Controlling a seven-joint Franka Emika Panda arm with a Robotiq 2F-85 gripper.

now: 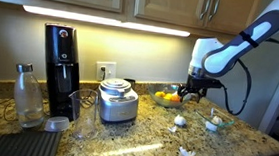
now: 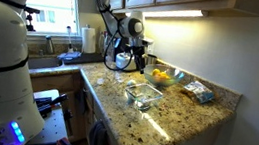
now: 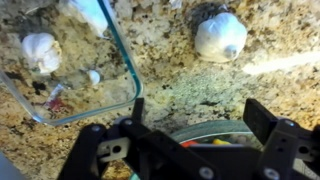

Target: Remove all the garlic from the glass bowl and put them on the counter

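Logging pincer (image 3: 196, 106) in wrist view: jaws spread wide, gripping nothing, bare bench (image 3: 180, 85) showing between the fingers (image 3: 262, 120). Finding the pincer (image 1: 191, 91) in an exterior view hanging above the fruit bowl (image 1: 166, 97), not touching it, with the arm (image 1: 245, 41) arching in from the upper right. Noting the fruit bowl rim also peeking in under the fingers at the bottom of the wrist view.

Finding glass bowl (image 3: 120, 55) at left of wrist view, two rounded corners showing. Counting inside it one garlic bulb (image 3: 40, 50) and a small clove (image 3: 93, 76) lying apart from it, near the wall. Seeing reddish scraps (image 3: 55, 95) beside them, too blurred to name. Spotting another bulb (image 3: 220, 37) lying on the bench outside the bowl, clear of its rim.

Checking an exterior view: glass bowl (image 1: 219, 121) sitting on the bench beside the fruit bowl, white garlic (image 1: 212, 125) showing in it. Noting one bulb (image 1: 179, 120) resting on the bench in front of the fruit bowl, left of the glass bowl, and a further white piece (image 1: 186, 152) lying near the front edge, well apart. Seeing in an exterior view the glass bowl (image 2: 145, 93) in front of the fruit bowl (image 2: 159, 76), pincer (image 2: 134, 59) above; garlic too small to tell there.

Recording soda maker (image 1: 60, 62), canister (image 1: 118, 101) and bottle (image 1: 25, 94) standing further along the bench.
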